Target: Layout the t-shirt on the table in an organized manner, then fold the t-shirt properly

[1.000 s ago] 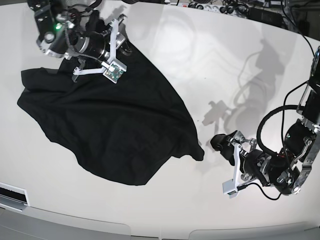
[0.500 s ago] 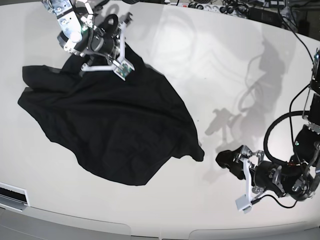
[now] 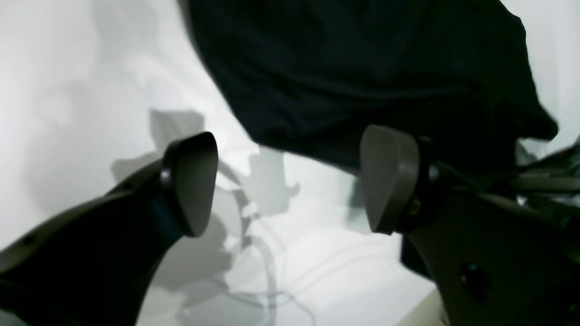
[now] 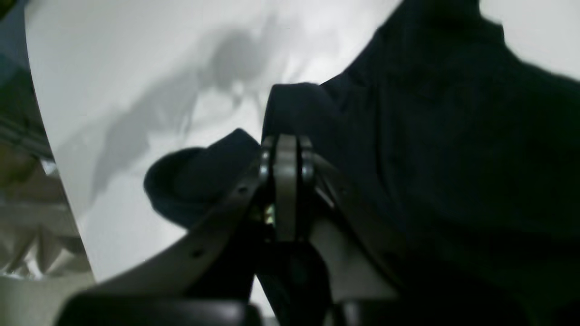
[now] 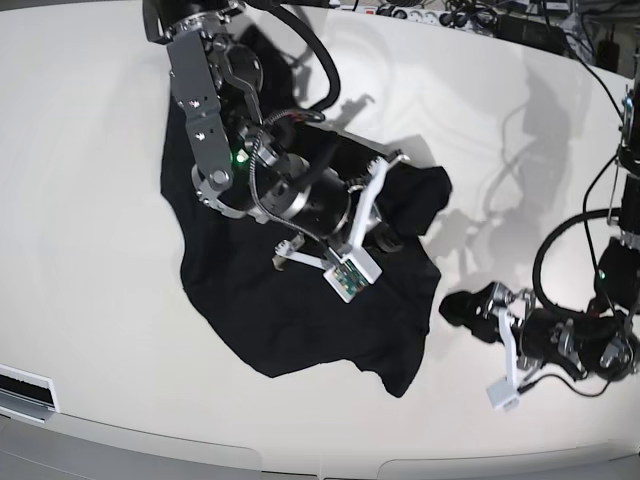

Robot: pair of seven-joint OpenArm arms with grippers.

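The black t-shirt (image 5: pixel 300 300) lies crumpled across the middle of the white table (image 5: pixel 90 220), with a bunched lump (image 5: pixel 420 195) at its right side. My right gripper (image 5: pixel 390 233) is raised beside that lump. In the right wrist view its fingers (image 4: pixel 280 156) stand pressed together with t-shirt (image 4: pixel 453 158) fabric folded around them. My left gripper (image 5: pixel 478 303) moves above the table's front right, just off the shirt's right edge. Its pads (image 3: pixel 192 181) stand wide apart with bare table (image 3: pixel 68 90) between them, and the t-shirt (image 3: pixel 362 68) lies just beyond.
Cables and power strips (image 5: pixel 450 15) lie along the far edge at the top right. The table's curved front edge (image 5: pixel 300 455) runs along the bottom, with a dark slot (image 5: pixel 25 390) at the lower left. A cable loops above the left arm (image 5: pixel 560 250).
The right arm swept from the far left corner to the middle, dragging the shirt rightward and bunching it. The left arm stayed near the front right, open.
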